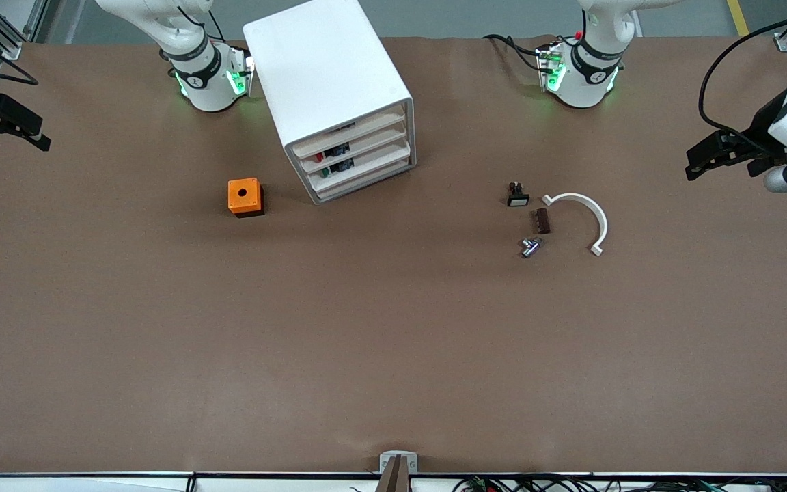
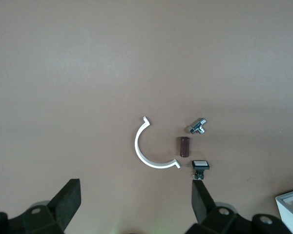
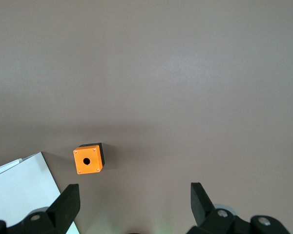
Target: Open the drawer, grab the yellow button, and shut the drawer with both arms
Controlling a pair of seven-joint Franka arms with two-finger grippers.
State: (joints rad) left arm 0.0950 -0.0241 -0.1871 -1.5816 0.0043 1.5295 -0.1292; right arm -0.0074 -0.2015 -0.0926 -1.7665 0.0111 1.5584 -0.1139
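the right arm's black two-finger hand [image 1: 21, 130] hangs in the air at the right arm's end of the brown paper-covered desk [image 1: 393, 355], well apart from the white boxy four-tier cabinet [image 1: 335, 96]. its fingers [image 3: 68, 207] stand wide apart with nothing between them, and it waits there.

next comes the orange cube with a round hole in its top and a black base [image 1: 245, 197], resting on the desk just beside the cabinet, toward the right arm's end and a little nearer the front camera than the cabinet's front.

the cabinet itself stands upright between the two arm bases, turned at an angle. its topmost shallow white drawer [image 1: 352, 134] sits pushed in, flush with the trays below, where small red and green parts show. the orange-yellow button cannot be seen anywhere.

toward the left arm's end from the cabinet lies a loose cluster: a small black-and-white part [image 1: 518, 195], a dark brown oblong block [image 1: 541, 221], a shiny metal fitting [image 1: 530, 247] and a white plastic half-ring arc [image 1: 583, 217]. they lie near one another without touching.

the left arm's black hand [image 1: 711, 156] hovers at the left arm's end of the desk, well apart from the cabinet, fingers [image 2: 202, 200] spread wide and empty, also waiting.
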